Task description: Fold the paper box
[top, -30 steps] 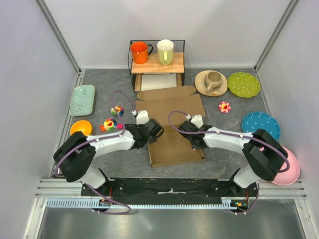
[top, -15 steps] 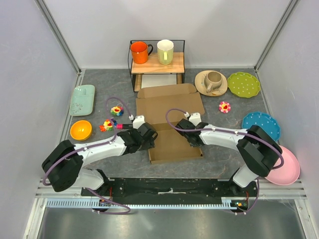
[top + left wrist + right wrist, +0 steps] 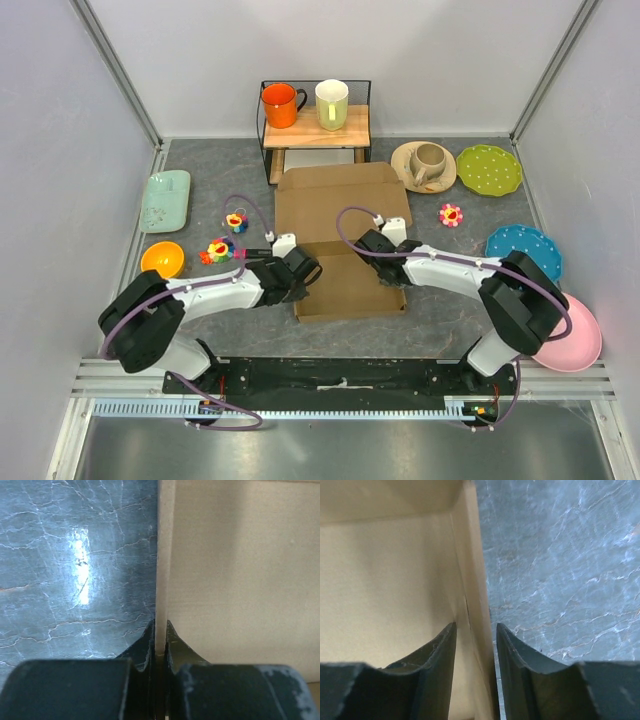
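Grey tabletop [image 3: 440,320] | paper box [image 3: 345,285] brown, walls up, lid flat | L gripper [image 3: 160,625] pinches wall | R gripper [image 3: 475,627] spread astride wall

matt brown cardboard paper box [image 3: 345,210], glossy veined grey stone-look table [image 3: 75,580], scuffed matt black plastic left gripper [image 3: 160,626]

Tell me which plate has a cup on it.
The tan plate at the back, right of the wire rack: a beige cup sits on it. The green plate, blue plate and pink plate show nothing on them.
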Controlling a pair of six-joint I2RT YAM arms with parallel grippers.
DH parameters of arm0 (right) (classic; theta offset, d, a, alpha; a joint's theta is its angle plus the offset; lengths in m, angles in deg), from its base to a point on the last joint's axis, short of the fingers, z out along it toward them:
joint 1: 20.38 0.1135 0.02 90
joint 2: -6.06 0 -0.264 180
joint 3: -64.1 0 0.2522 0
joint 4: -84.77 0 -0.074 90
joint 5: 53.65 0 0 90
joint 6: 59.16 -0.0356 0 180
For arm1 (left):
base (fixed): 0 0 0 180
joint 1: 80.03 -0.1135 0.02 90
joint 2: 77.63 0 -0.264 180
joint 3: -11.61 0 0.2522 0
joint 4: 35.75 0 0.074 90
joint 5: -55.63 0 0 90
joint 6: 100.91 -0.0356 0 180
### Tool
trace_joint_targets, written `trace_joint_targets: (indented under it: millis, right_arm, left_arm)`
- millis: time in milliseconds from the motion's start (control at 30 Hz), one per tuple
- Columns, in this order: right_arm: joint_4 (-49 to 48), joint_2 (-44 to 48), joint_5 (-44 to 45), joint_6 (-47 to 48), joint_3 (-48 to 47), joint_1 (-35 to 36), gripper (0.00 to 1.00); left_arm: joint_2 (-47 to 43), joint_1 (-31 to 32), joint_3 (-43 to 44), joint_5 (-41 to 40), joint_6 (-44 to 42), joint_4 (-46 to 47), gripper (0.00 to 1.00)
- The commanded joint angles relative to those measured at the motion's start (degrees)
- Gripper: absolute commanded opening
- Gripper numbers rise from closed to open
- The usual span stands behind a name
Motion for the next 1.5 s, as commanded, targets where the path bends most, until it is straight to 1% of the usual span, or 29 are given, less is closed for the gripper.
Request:
trace_joint_targets:
  millis: [0, 67, 100, 267, 467, 567, 633, 700, 733, 800, 833, 1033, 1100, 1133, 1167, 1200, 1233, 1333, 1400, 1467]
  right_arm:
    - [-2.7, 4.62, 1.55, -0.7, -0.45, -0.43, 0.5]
    - [-1.64, 6.02, 1.2, -0.44, -0.54, -0.35, 0.54]
    - [-1.47, 6.37, 0.33, -0.26, -0.28, -0.43, 0.54]
    - [-0.06, 6.55, -2.49, 0.62, 0.77, -0.43, 0.53]
    - [0.82, 8.49, -5.04, -0.17, 5.34, -0.43, 0.53]
    - [1.35, 8.4, -6.53, -0.43, 6.84, -0.43, 0.5]
    - [1.26, 8.31, -6.54, -0.52, 7.8, -0.43, 0.47]
    - [1.08, 7.44, -6.54, -0.35, 8.07, -0.43, 0.37]
    - [0.91, 7.08, -6.71, -0.35, 8.07, -0.43, 0.26]
    - [0.47, 6.21, -6.62, -0.35, 8.07, -0.43, 0.13]
    - [0.38, 5.94, -6.62, -0.44, 8.07, -0.43, 0.0]
    - [-0.06, 5.06, -4.69, -0.88, 8.6, -0.43, 0.0]
    - [-0.94, 6.63, -4.34, -0.61, 8.07, -0.61, 0.0]
    - [-1.11, 7.34, -4.6, 0.43, 7.46, -0.87, 0.25]
    - [-1.2, 8.3, -4.86, 1.31, 5.37, -1.31, 0.37]
    - [-1.12, 8.66, -5.21, 2.02, 4.04, -1.57, 0.51]
    - [-0.85, 8.66, -5.13, 2.72, 2.55, -1.92, 0.57]
    - [1.25, 7.0, -5.39, 4.83, -4.56, -4.12, 0.69]
    - [1.26, 5.5, -5.83, 6.41, -6.16, -6.66, 0.71]
    - [0.47, 4.01, -6.97, 7.38, -7.39, -9.47, 0.71]
  left_arm:
    - [1.44, 0.16, 2.68, -4.27, -2.02, 0.39, 0.02]
    - [1.88, 0.16, 3.21, -5.24, -1.93, 0.3, 0.02]
    - [2.23, 0.16, 3.73, -5.41, -2.02, 0.3, 0.02]
    - [3.2, 0.16, 4.7, -6.47, -1.58, 0.22, 0.02]
    - [3.72, 0.16, 5.06, -7.0, -0.44, 0.22, 0.02]
    - [3.99, 0.16, 5.06, -7.26, 0.0, 0.22, 0.02]
    - [4.34, 0.16, 5.14, -7.44, 0.18, 0.22, 0.02]
    - [4.6, 0.16, 5.14, -7.44, 0.44, 0.3, 0.02]
    - [4.69, 0.16, 5.14, -7.35, 0.44, 0.22, 0.02]
    - [4.87, 0.16, 5.14, -7.35, 0.53, 0.22, 0.02]
    - [4.87, 0.16, 5.14, -7.35, 0.53, 0.3, 0.02]
    - [4.52, 0.16, 4.79, -7.61, 0.71, 0.3, 0.02]
    - [4.52, 0.16, 4.79, -7.61, 0.62, 0.22, 0.02]
    - [4.52, 0.16, 4.79, -7.79, 0.53, 0.3, 0.02]
    - [4.34, 0.25, 4.79, -7.88, 0.36, 0.22, 0.02]
    - [4.25, 0.25, 4.79, -7.96, 0.27, 0.22, 0.02]
    - [4.16, 0.25, 4.79, -8.05, 0.09, 0.22, 0.02]
    - [3.99, 0.16, 4.7, -8.23, -0.35, 0.22, 0.02]
    - [3.73, 0.16, 4.36, -8.14, -0.35, 0.22, 0.02]
    - [3.64, 0.16, 4.18, -7.88, -0.09, 0.22, 0.02]
